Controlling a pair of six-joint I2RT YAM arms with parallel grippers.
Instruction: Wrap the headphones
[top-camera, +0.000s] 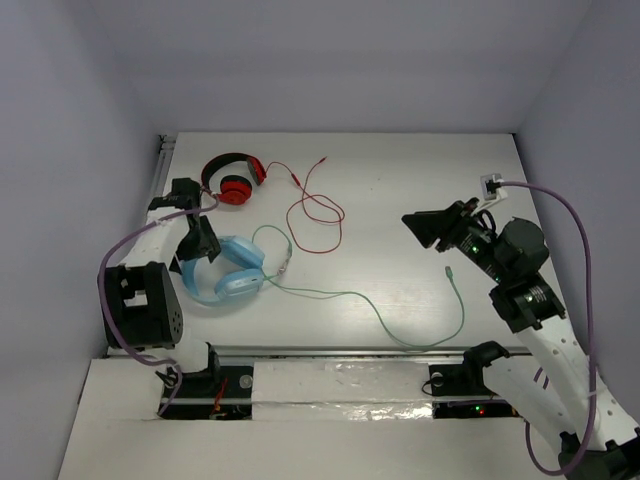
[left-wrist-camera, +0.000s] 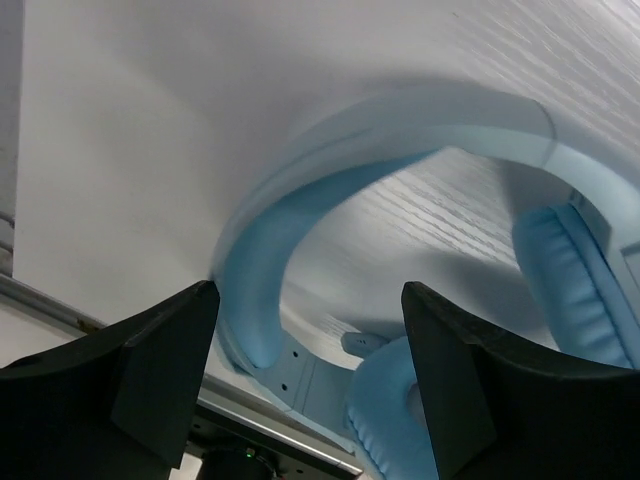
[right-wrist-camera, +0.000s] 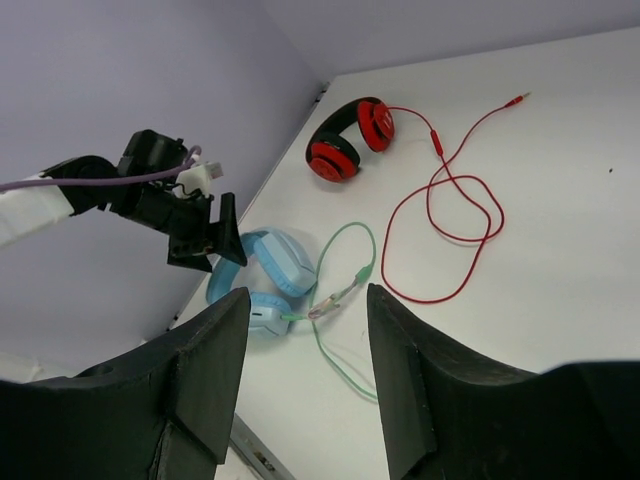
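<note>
Closest to the near edge of the worktop (top-camera: 420, 170), a thin green cable (top-camera: 385, 322) trails off to the right from the blue headphones (top-camera: 228, 275). They lie flat by the near left corner, with the band bulging toward the left edge, the two cups toward the middle, and the long axis roughly left to right. The overhead view puts the left gripper (top-camera: 205, 245) right over the band. Its wrist view shows the fingers (left-wrist-camera: 150, 370) spread wide, with the band beyond them, unpinched. The right gripper (top-camera: 435, 225) hangs raised near the right edge, and its own wrist view shows it released and empty. Farther back lie red headphones (top-camera: 235, 182) and their red cable (top-camera: 318, 212).
</note>
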